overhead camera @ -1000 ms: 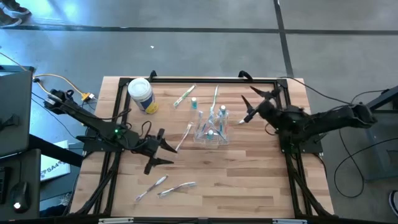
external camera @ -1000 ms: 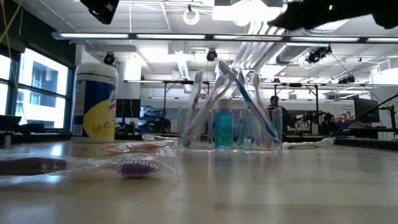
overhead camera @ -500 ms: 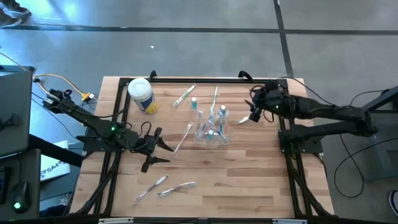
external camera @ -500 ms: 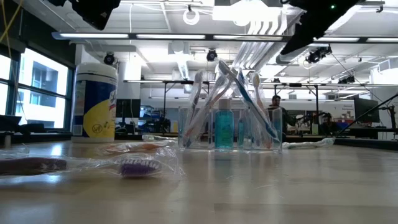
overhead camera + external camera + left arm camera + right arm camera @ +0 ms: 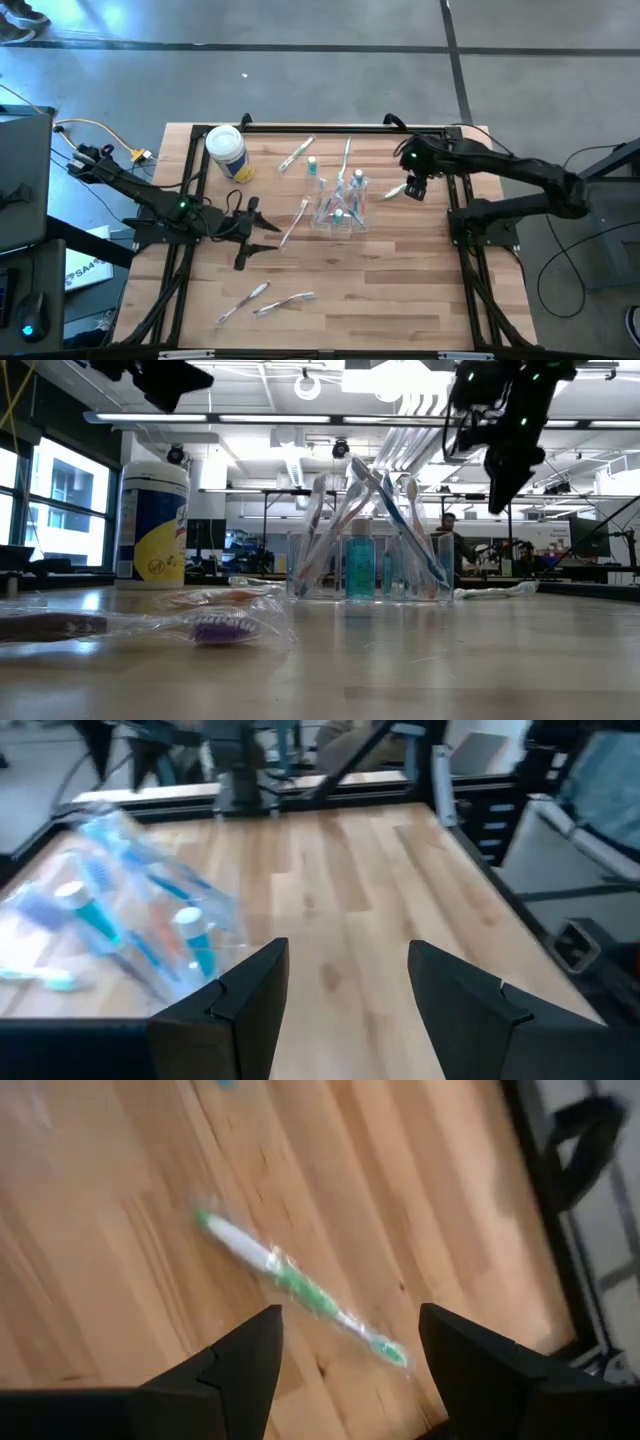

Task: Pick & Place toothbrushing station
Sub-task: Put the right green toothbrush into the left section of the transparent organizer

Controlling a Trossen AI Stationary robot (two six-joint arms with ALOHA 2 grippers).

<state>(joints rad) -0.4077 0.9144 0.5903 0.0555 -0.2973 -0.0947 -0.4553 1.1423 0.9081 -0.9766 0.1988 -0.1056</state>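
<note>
From above, the clear boxy plastic toothbrushing station (image 5: 340, 205) stood on the wooden slatted table (image 5: 400, 290) near its middle, holding several upright toothbrushes and small white-capped teal bottles. The left gripper (image 5: 262, 240) hung over the table with its jaws apart and nothing between them; the station lay ahead of those jaws, well apart, with a wrapped toothbrush (image 5: 296, 220) lying between them. The right gripper (image 5: 412, 190) hovered with its jaws spread and empty, well above a green-and-white wrapped toothbrush (image 5: 394, 191) lying beside the station. A white cylindrical tub with a yellow label (image 5: 227, 152) stood far behind the left jaws, and two more wrapped toothbrushes (image 5: 268, 300) lay off to their side.

At table height, the station (image 5: 368, 565) stood mid-table with brushes leaning crosswise inside it. The tub (image 5: 153, 525) stood to one side, and a purple-headed wrapped toothbrush (image 5: 215, 628) lay nearest the camera. Both grippers hung above, clear of the table.

Past the left wrist, the two dark fingers (image 5: 245, 1005) stood apart over bare wood, and the station (image 5: 140, 935) sat ahead and to one side of the gap.

Past the right wrist, the fingers (image 5: 245, 1365) stood open, and the green-and-white toothbrush (image 5: 300, 1292) lay on the wood ahead of the gap, untouched.
</note>
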